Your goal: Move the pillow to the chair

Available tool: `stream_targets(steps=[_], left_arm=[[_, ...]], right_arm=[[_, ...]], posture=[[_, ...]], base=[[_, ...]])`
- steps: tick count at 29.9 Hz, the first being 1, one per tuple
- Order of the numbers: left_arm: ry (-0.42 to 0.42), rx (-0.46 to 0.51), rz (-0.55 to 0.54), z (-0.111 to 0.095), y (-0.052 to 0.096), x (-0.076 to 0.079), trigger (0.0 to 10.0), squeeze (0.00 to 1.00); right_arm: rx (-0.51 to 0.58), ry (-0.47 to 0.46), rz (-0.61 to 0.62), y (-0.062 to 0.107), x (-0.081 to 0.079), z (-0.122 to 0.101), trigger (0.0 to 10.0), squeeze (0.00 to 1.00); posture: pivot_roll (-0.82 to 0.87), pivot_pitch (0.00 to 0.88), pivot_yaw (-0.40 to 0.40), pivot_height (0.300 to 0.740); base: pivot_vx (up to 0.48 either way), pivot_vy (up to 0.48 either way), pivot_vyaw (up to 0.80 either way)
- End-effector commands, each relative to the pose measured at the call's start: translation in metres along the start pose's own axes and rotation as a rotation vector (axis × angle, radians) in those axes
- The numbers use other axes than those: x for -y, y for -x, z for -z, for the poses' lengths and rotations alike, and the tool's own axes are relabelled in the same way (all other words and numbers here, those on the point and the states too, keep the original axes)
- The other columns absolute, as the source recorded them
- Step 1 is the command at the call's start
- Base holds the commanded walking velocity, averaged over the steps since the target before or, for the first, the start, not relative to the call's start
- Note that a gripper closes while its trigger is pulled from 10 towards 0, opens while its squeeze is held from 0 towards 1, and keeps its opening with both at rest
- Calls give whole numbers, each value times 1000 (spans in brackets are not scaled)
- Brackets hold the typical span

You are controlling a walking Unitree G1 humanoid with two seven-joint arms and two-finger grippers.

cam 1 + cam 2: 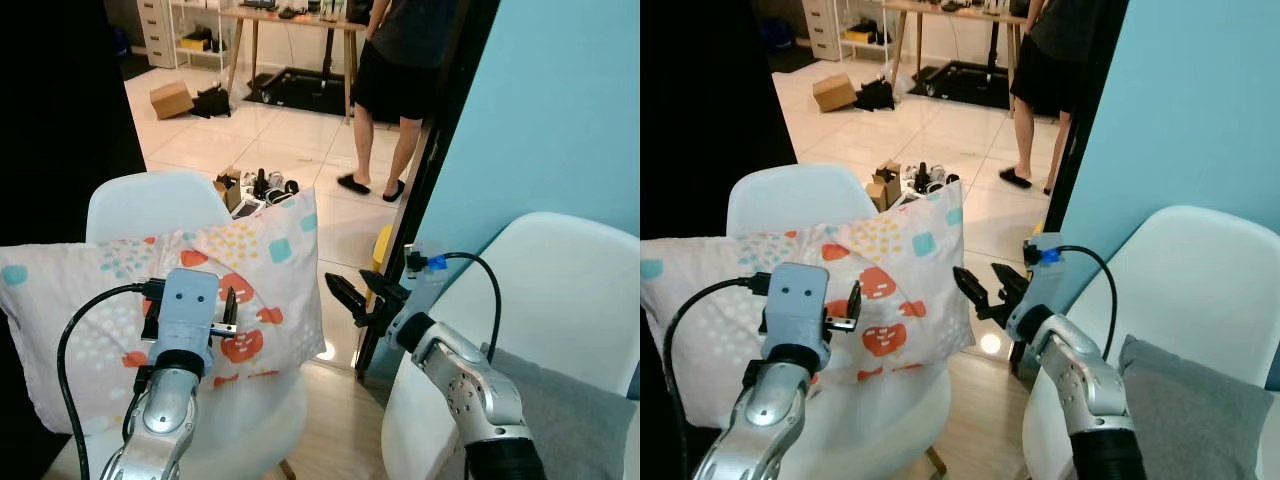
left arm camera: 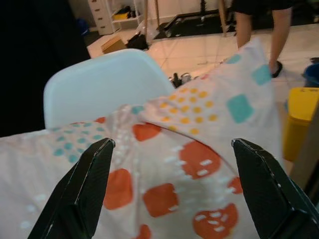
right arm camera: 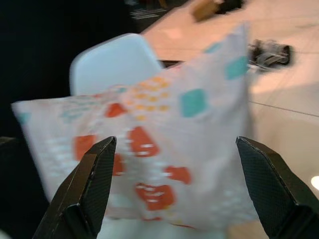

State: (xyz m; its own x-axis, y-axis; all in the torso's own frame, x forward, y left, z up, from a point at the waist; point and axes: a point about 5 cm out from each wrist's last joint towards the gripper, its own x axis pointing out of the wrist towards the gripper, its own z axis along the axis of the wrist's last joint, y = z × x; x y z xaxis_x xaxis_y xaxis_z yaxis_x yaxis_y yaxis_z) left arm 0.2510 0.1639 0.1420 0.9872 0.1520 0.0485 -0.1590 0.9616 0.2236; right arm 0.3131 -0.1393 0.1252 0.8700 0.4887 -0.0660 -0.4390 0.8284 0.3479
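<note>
Left eye view: the white fabric pillow with orange, teal and yellow square-and-dot print (image 1: 150,320) stands propped upright on the seat of the white moulded plastic chair (image 1: 150,205), leaning against its backrest at 9 o'clock in the scene. The left gripper (image 1: 190,312) hovers directly in front of the pillow face; the left wrist view shows its fingers (image 2: 79,191) spread wide, released, with nothing between them. The right gripper (image 1: 355,295) sits at centre, just off the pillow's 3 o'clock edge, jaws likewise parted and empty. A second white moulded chair with a grey cushion (image 1: 560,330) occupies 4 o'clock. A person in dark shorts (image 1: 395,70) stands at 12 o'clock on the tiled floor (image 1: 290,140).

Status assessment: the pillow rests on a chair and neither gripper grips it, so placement appears complete. Remaining, judged: withdraw both arms clear.
</note>
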Motion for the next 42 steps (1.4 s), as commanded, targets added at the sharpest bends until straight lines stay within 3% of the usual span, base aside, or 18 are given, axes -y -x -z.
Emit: stream_targets(steps=[1, 11, 37, 42], left_arm=[[-6, -22, -24, 6, -3, -10, 10000, 0], [-31, -60, -61, 17, -7, -25, 10000, 0], [-5, -75, -69, 19, -10, -26, 10000, 0], [4, -62, -67, 16, -10, -25, 10000, 0]], right_arm=[[-5, 7, 89, 4, 14, 3, 10000, 0], [8, 3, 153, 1, 23, 3, 10000, 0], [17, 3, 194, -4, 29, 5, 10000, 0], [11, 18, 192, -4, 29, 5, 10000, 0]], posture=[[0, 0, -85, 734], [-2, 0, -83, 740], [-2, 0, -85, 740], [-4, 0, -86, 740]], base=[[0, 0, 0], [0, 0, 0], [-471, 0, 0], [-480, 0, -756]])
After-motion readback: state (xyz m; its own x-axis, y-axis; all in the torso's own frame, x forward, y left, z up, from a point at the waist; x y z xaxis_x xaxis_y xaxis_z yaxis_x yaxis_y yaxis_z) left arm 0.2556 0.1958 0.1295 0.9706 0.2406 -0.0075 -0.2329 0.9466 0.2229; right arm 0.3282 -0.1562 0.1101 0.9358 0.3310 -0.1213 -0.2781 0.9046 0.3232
